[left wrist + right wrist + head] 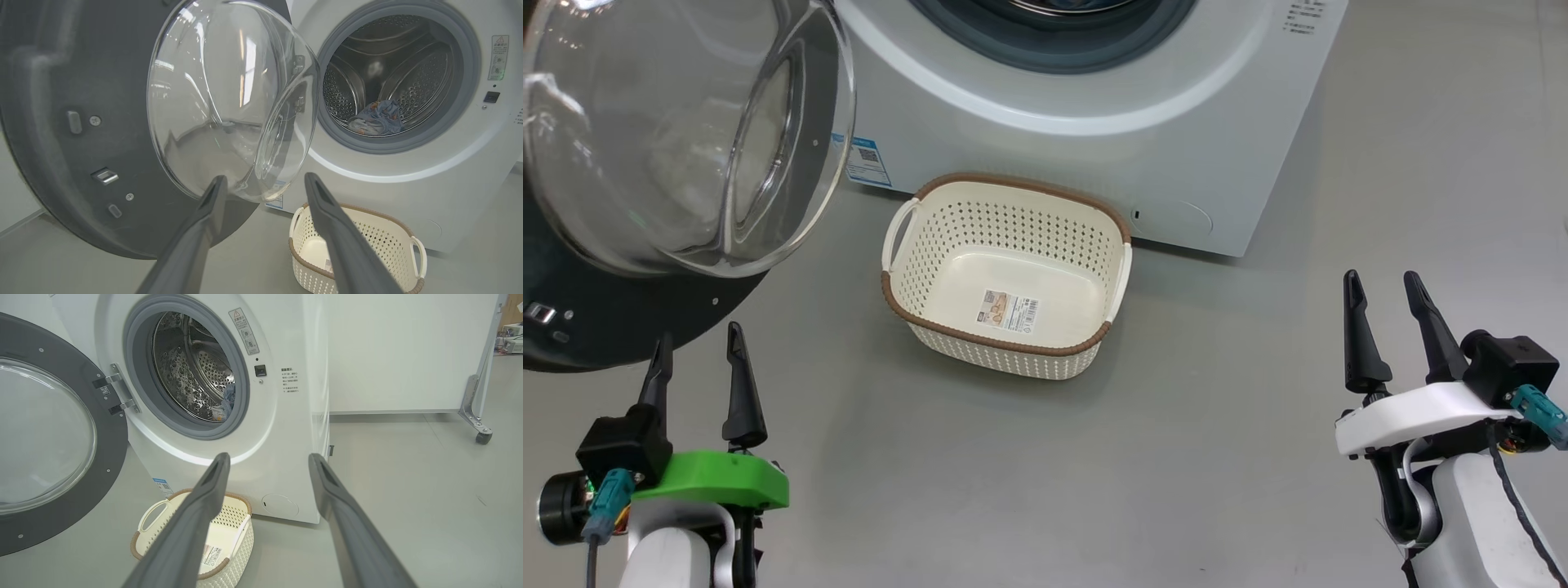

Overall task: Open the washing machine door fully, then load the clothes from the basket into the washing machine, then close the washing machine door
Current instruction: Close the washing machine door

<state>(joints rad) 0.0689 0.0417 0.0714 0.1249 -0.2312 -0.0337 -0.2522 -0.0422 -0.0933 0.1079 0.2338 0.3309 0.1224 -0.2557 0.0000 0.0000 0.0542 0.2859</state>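
**Asker:** How do your claws stand?

**Me:** Both are spread wide and pinch nothing. My left gripper (699, 335) hovers low on my left and my right gripper (1382, 279) low on my right, each above the grey floor (1176, 457).

**Asker:** What lies just ahead of them?

**Me:** The basket (1013, 183). It stands on the floor between my two claws and somewhat farther out, well apart from both. Its label sticker (1010, 312) shows plainly on the bottom. Its far rim sits just beside the foot of the washing machine (1094, 155).

**Asker:** And the door?

**Me:** The washing machine door (621, 318) is swung wide open on my left, its domed glass bulging my way. It hangs just beyond my left fingertips.

**Asker:** Where are the clothes?

**Me:** The clothes (378, 118) are farthest off, a crumpled blue bundle low inside the drum, behind the grey door seal and well away from either claw. From my right wrist I catch only a sliver of them, so I cannot tell whether it is one garment or several.
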